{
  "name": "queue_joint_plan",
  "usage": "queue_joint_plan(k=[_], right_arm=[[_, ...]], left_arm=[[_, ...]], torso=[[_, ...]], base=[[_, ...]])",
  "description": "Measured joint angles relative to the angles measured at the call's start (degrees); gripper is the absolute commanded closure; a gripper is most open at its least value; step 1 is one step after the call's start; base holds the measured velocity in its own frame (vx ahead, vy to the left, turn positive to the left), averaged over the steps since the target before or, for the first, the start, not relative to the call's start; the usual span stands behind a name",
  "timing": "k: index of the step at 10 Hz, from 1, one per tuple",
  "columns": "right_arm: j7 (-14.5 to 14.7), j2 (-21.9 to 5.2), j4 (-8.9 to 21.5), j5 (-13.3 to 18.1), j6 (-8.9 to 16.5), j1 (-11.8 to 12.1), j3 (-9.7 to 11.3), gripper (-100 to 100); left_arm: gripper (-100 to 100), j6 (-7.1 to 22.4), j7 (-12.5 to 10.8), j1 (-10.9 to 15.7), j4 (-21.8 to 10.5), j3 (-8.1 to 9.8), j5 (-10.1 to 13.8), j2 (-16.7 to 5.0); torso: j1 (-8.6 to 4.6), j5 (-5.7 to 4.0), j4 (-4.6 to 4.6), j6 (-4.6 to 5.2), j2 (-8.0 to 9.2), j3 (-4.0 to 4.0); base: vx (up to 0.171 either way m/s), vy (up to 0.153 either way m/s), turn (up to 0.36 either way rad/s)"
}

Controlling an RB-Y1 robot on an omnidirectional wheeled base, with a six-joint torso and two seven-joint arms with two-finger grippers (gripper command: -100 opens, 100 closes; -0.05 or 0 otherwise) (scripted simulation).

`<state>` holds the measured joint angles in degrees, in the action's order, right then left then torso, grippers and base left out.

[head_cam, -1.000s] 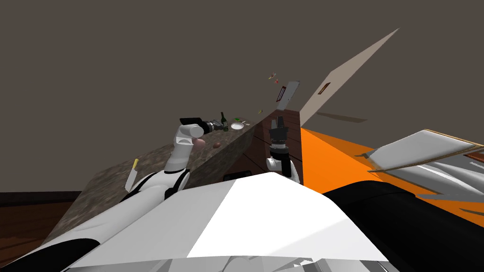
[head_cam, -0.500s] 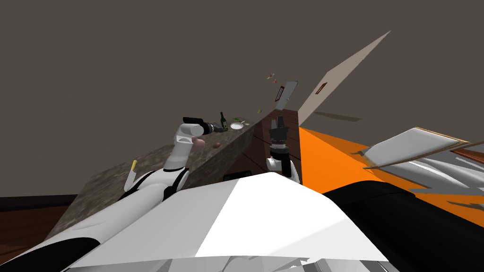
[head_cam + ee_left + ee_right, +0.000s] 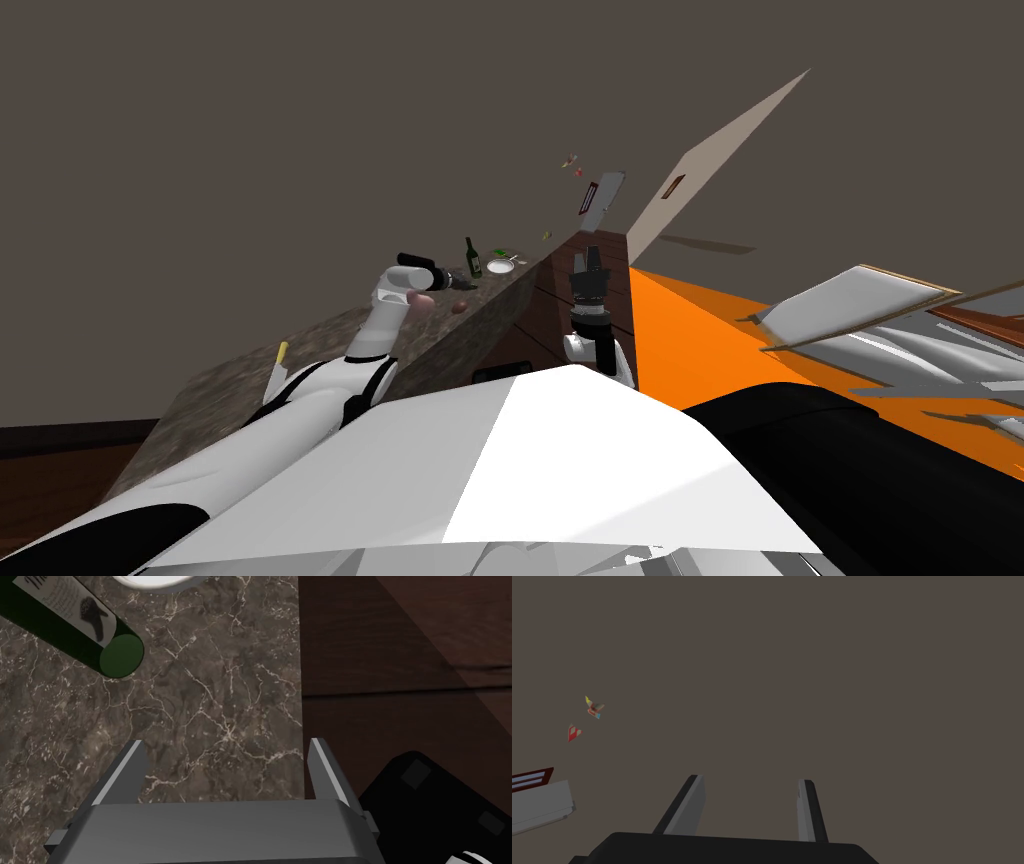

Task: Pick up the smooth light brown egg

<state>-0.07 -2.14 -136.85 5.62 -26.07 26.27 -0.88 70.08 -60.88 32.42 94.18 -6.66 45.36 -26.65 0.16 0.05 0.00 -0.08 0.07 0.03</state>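
**Q:** What lies beneath my left gripper (image 3: 226, 744)?
**A:** The dark marble counter (image 3: 200, 691). Jaws stand apart and empty, near the green bottle (image 3: 75, 631).
**Q:** My right gripper (image 3: 751, 778)?
**A:** Raised at the head view's centre, jaws apart.
**Q:** The egg (image 3: 458, 308)?
**A:** Small and brown, on the counter just left of centre.

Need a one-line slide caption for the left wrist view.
Left gripper, jaws open, over the marble counter near its edge, green bottle just ahead.
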Motion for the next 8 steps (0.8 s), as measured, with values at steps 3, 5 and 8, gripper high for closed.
queue_joint_plan(k=[3,5,8], right_arm=[[0.0,0.0,0.0,0.0,0.0,0.0,0.0,0],[0.0,0.0,0.0,0.0,0.0,0.0,0.0,0],[0.0,0.0,0.0,0.0,0.0,0.0,0.0,0]], left_arm=[[-100,4.0,0.2,-0.8,-2.5,-0.96,-0.9,-0.3],[-100,4.9,1.1,-1.2,-5.1,-1.3,-1.0,-0.5],[-100,7.3,1.9,-5.0,-8.2,-2.72,-2.2,-0.9]], torso=[[0.0,0.0,-0.01,0.0,-0.05,-0.03],[-0.02,0.0,-0.02,-0.01,-0.09,-0.05],[0.13,0.03,-0.04,-0.04,-0.16,-0.09]], base=[[0.002,0.036,-0.009],[0.016,0.041,-0.006],[0.031,0.06,0.007]])
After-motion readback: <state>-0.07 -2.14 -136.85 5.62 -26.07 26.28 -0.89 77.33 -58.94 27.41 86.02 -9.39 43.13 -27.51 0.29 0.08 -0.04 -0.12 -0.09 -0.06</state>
